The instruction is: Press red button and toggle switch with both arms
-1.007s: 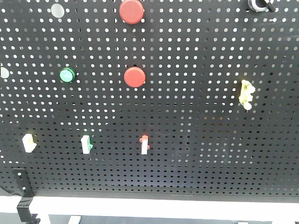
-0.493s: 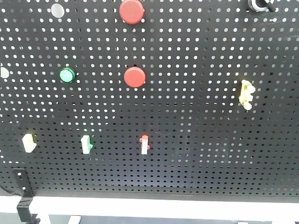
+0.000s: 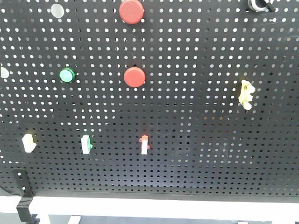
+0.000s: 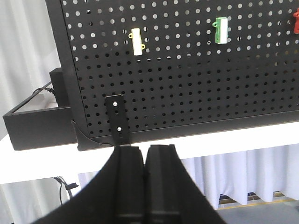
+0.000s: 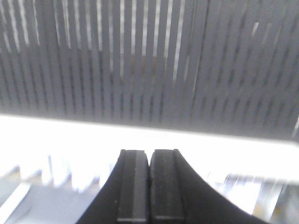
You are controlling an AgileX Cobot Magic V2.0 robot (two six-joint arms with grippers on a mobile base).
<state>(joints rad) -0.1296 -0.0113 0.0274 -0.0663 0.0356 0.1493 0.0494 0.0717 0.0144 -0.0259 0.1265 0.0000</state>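
1. The red button (image 3: 134, 77) sits near the middle of the black pegboard (image 3: 196, 154), with a second red button (image 3: 131, 11) straight above it at the top edge. Which of the two the task means, I cannot tell.
2. Along the lower row sit three small switches: a red-topped switch (image 3: 145, 144) below the buttons, a green-backed switch (image 3: 86, 144) to its left, and a pale yellow switch (image 3: 28, 142) further left. The task does not settle which is its toggle, and whether any has been flipped is not readable from here.
3. Nothing touches either button or any switch. From the front, neither arm is in sight.
4. The left gripper (image 4: 145, 154) hangs low before the board's bottom left corner, jaws pressed together on nothing, well below the yellow and green switches.
5. The right gripper (image 5: 149, 158) has its jaws together too, holding nothing. Its view is blurred; only the streaked board and the bright edge of the table (image 5: 140, 135) show.
6. How far along: this scene fits arms drawn back with pressing and toggling to come, and equally arms drawn back with both done. The buttons show no sign either way.
7. Elsewhere on the board: a green button (image 3: 67, 74) at left and a yellow fitting (image 3: 245, 94) at right.
8. I see no brand, label or readable writing anywhere.
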